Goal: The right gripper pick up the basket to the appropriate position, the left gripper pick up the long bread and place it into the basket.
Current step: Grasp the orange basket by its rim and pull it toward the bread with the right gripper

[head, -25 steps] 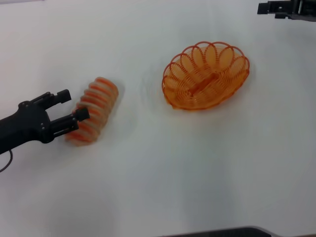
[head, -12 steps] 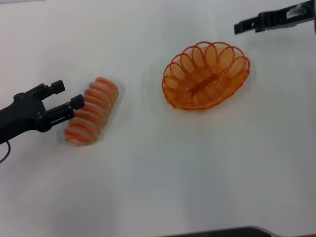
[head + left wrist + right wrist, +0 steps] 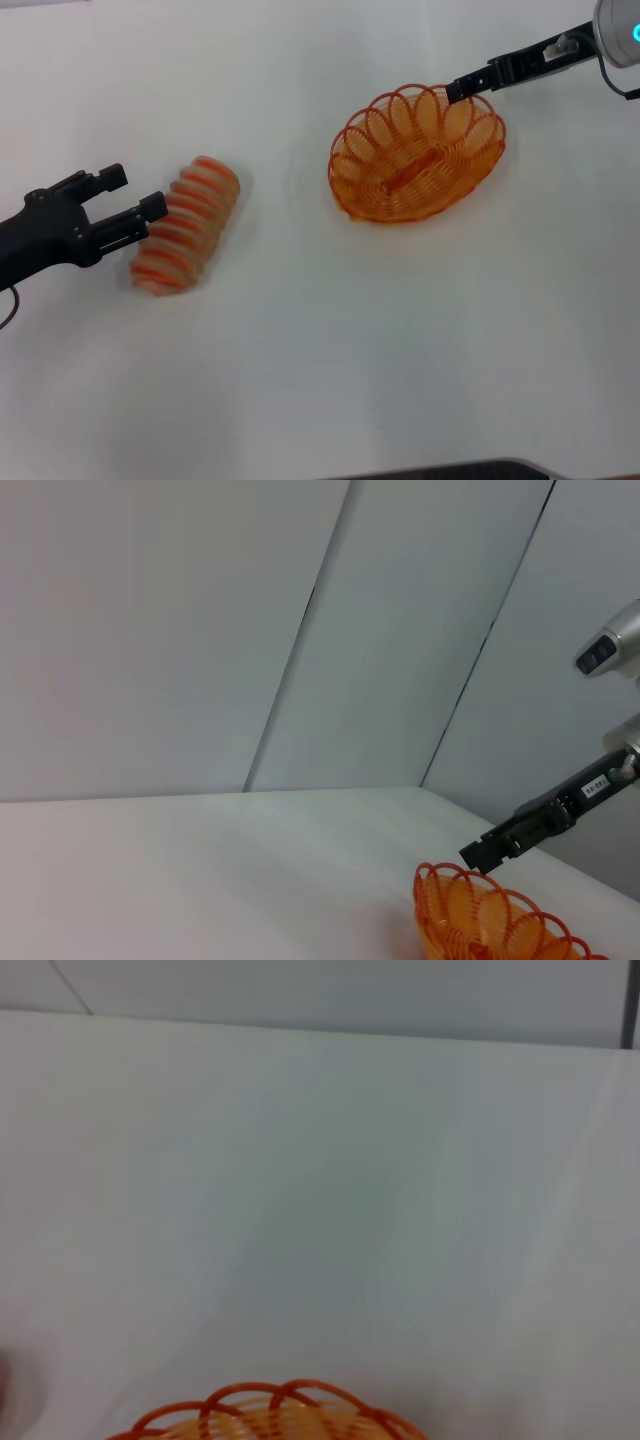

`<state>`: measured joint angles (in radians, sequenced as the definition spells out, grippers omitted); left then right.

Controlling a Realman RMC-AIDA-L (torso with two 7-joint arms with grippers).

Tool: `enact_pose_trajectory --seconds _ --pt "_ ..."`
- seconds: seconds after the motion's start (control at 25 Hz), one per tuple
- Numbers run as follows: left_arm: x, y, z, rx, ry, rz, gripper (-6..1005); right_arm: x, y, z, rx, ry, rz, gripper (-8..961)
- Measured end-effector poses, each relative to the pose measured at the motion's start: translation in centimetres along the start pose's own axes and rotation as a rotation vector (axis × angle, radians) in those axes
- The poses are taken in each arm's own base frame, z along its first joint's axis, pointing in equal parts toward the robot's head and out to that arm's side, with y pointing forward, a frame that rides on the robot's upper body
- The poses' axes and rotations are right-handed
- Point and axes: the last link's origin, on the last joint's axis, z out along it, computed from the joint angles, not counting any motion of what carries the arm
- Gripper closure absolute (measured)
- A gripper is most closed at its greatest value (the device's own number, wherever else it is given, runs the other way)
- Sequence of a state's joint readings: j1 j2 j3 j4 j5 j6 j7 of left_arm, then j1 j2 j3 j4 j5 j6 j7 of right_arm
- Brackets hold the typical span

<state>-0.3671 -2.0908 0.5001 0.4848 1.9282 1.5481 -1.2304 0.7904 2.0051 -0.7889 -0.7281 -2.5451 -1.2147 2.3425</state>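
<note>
The basket point(image 3: 417, 155) sat right of centre, not yet lifted, with the right gripper point(image 3: 462, 88) poised over its far rim, seemingly for a grab; I couldn't tell its finger state. Well left lay the bread point(image 3: 186, 222), the left gripper point(image 3: 134, 192) beside its left end, fingers apart, apparently ready to take it.

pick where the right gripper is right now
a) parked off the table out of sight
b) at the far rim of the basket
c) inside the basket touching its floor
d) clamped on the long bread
b: in the head view the right gripper reaches in from the right, its tip over the far rim of the basket; the long bread lies off to the left by the left gripper.
</note>
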Motion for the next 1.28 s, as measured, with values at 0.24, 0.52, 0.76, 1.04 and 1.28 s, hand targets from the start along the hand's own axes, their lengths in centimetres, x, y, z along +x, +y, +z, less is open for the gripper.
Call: enact_pose_trajectory --seconds 0.24,0.52,0.76,1.04,1.28 --pt "0.1 -0.1 0.0 -0.001 0.0 0.005 190 0.6 0.0 0.3 -0.001 0.017 0.006 229" --pt "0.2 -0.1 0.0 -0.001 -0.001 0.008 190 1.4 -0.3 0.9 0.007 0.026 0.032 240" --pt "0.2 -0.1 0.1 -0.002 0.0 0.007 190 1.7 -0.6 1.1 0.018 0.026 0.036 270" --pt "0.2 0.0 0.2 -0.004 0.0 0.007 190 1.8 -0.4 1.6 0.022 0.027 0.044 287" --pt "0.1 0.0 0.3 -0.01 -0.005 0.012 191 1.7 -0.2 1.9 0.025 0.017 0.039 412"
